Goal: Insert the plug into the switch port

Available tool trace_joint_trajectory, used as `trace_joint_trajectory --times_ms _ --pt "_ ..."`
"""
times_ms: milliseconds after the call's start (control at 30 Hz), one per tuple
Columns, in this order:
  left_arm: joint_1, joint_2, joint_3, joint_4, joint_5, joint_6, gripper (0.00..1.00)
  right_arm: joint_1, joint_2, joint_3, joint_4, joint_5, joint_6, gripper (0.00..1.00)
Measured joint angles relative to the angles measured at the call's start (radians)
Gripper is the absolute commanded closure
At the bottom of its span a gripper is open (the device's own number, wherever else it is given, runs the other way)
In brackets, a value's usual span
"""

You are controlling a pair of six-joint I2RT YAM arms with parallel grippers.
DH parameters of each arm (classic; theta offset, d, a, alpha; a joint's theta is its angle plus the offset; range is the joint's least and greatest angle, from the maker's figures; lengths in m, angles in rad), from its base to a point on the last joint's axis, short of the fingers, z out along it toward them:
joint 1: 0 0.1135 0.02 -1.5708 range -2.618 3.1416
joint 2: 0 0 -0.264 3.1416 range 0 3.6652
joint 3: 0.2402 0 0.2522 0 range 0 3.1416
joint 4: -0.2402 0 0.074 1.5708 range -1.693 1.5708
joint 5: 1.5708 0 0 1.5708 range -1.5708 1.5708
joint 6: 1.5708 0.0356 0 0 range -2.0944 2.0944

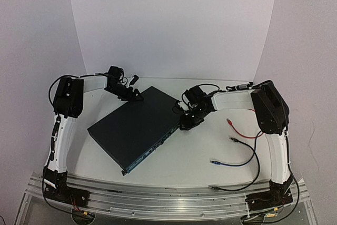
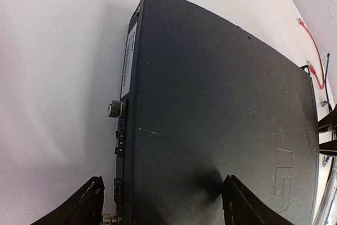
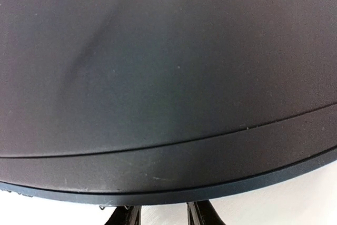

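Two black pincers flank one switch (image 1: pixel 134 127), a flat rectangular box of matte navy-black metal lying askew on the white table (image 1: pixel 200 156). The left pincer (image 1: pixel 131 94) sits at the box's far corner, spread wide and holding nothing. In the left wrist view one rough-edged black finger (image 2: pixel 84 204) hangs over the table just beside the thin rear face. The other finger is over the smooth top panel, so the rear edge runs between them. Ahead of that pincer the rear face carries a knurled metal thumbscrew (image 2: pixel 114 108) and, farther on, a narrow white label (image 2: pixel 129 59) whose print is too small to read.

The right pincer (image 1: pixel 188 123) is at the box's right-hand corner. Its wrist view is filled by the dull, faintly scuffed top panel and its edge. Only the fingertips (image 3: pixel 124 217) show, a modest gap apart, with bare table between them and nothing gripped. Whether they touch the box cannot be told. The row of sockets (image 1: pixel 152 150) lines the long thin face to the near left of the right pincer.

Three thin cables lie loose to that pincer's right, well apart from the switch: a red cable (image 1: pixel 243 130), a black cable (image 1: pixel 256 167) and a blue cable (image 1: pixel 237 163). Each ends in a small plug.
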Motion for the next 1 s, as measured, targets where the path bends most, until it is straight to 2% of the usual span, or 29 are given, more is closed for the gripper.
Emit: trace_joint_trajectory --times_ms 400,600,800,1000 --pt "0.000 0.000 -0.003 0.019 -0.009 0.000 0.25 0.025 0.034 0.078 -0.080 0.089 0.075 0.71" --pt "0.000 -0.007 -0.030 0.057 -0.007 0.000 0.19 0.033 0.028 0.068 -0.070 0.133 0.081 0.66" --pt "-0.007 -0.022 -0.059 0.087 -0.026 -0.004 0.14 0.036 -0.014 -0.023 0.036 0.168 0.081 0.56" --pt "-0.029 -0.033 -0.059 0.082 -0.098 -0.042 0.01 0.036 -0.130 -0.168 0.161 0.220 0.084 0.38"
